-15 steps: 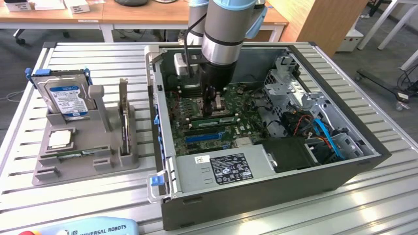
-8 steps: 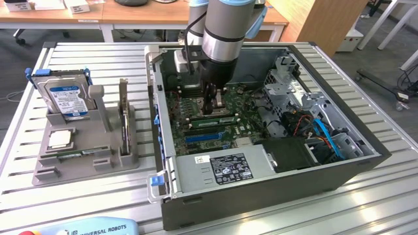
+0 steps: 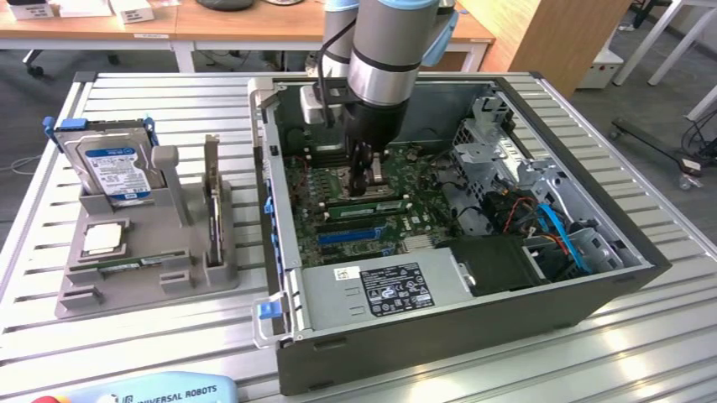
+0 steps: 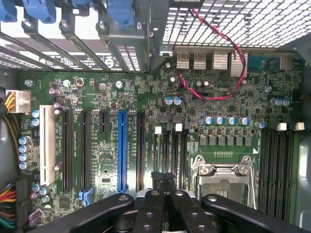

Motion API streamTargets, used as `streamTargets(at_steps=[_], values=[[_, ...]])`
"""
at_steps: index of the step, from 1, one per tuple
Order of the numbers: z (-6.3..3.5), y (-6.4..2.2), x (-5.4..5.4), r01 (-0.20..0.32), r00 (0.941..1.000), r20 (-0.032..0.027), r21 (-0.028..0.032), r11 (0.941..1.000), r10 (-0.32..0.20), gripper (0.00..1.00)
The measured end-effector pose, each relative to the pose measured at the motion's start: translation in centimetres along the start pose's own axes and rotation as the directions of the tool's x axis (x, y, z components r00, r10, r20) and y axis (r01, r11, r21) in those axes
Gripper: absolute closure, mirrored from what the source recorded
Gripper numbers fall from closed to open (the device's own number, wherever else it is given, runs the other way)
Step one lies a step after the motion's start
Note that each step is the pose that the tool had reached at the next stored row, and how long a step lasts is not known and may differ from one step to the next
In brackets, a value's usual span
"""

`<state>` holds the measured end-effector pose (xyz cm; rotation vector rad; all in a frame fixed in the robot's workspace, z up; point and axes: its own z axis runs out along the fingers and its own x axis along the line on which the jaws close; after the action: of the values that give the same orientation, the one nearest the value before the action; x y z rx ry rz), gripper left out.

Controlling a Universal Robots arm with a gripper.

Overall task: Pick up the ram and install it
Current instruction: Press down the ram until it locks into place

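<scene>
**Shut claw over the ram slots, inside the case**

Exterior view: the claw (image 3: 364, 180) reaches down into the open case (image 3: 448, 336), its fingers pressed together with nothing seen between them. The wrist view shows the same claw (image 4: 163, 178) over the dark slots beside the socket (image 4: 221, 182). A ram (image 3: 364, 205) sits on the board just at the claw's 6 o'clock, long axis running 9 to 3; whether the tips touch it I cannot tell. A like stick (image 3: 117, 267) lies in the holder (image 3: 146, 285), well apart at 8 o'clock. The pendant (image 3: 157, 390) at 7 o'clock reads "UNIVERSAL ROBOTS"; the drive (image 3: 112, 168) label and the power supply (image 3: 370, 290) label are unreadable.
</scene>
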<state>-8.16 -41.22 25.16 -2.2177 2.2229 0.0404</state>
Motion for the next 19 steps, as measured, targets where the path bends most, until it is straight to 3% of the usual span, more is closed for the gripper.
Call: streamTargets(at_steps=[19], values=[[-0.05, -3.06, 0.0, 0.000, 1.0000, 0.0002, 0.0000, 1.0000, 0.000, 0.90]])
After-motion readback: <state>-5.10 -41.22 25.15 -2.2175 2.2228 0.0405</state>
